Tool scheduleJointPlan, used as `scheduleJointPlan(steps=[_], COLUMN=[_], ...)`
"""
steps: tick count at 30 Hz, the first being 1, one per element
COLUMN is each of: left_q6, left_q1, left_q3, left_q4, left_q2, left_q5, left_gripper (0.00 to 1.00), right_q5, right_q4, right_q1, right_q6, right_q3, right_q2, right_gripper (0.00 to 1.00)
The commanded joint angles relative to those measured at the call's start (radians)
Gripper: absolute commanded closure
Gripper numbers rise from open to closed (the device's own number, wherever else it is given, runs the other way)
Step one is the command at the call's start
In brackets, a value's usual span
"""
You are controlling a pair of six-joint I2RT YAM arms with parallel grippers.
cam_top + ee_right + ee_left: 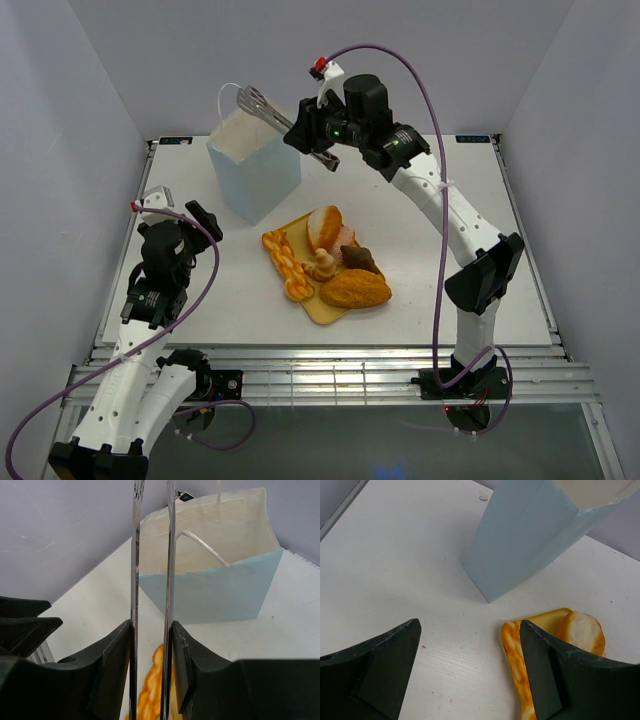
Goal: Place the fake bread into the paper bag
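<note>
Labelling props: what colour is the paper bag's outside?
Pale blue: the paper bag, best in the right wrist view.

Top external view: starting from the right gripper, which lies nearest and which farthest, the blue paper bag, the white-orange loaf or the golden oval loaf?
From the right gripper, shut on the metal tongs:
1. paper bag, right beside it, at the back.
2. white-orange loaf, at the yellow tray's far end.
3. golden oval loaf, at the tray's near end.

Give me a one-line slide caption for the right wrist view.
Right gripper holds metal tongs reaching toward the open pale blue paper bag, orange braid below.
</note>
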Motion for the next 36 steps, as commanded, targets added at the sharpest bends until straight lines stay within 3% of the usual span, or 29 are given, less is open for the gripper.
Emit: scheduleJointPlan(steps=[1, 12, 24, 30, 36], left_q6=[0.010, 0.016, 0.020, 0.021, 0.023], left_q1=[0.005, 0.003, 0.005, 0.003, 0.005], left_q3=[0.006, 0.007, 0.015, 0.010, 0.013], left_q4=[0.001, -0.002, -0.005, -0.002, 0.000], left_q2=[0.002, -0.003, -0.021, -0.041, -0.029], left_q5=[0.001, -0.017, 0.009, 0.021, 0.039], left_gripper=[0.10, 0.10, 0.10, 0.10, 0.10], right_q5=[-0.018, 0.004, 0.105, 0.229, 0.301], right_q4=[0.010, -0.041, -0.001, 0.008, 0.022], right_q1=[-0.006, -0.006, -0.006, -0.006, -0.008], right_q6=[-0.010, -0.067, -0.071, -0.016, 0.070], right_q3=[0.017, -0.207, -0.839, -1.051, -1.108], right_q2=[-0.102, -0.403, -0.792, -0.866, -0.842], right_gripper=[0.58, 0.59, 0.59, 0.57, 0.54])
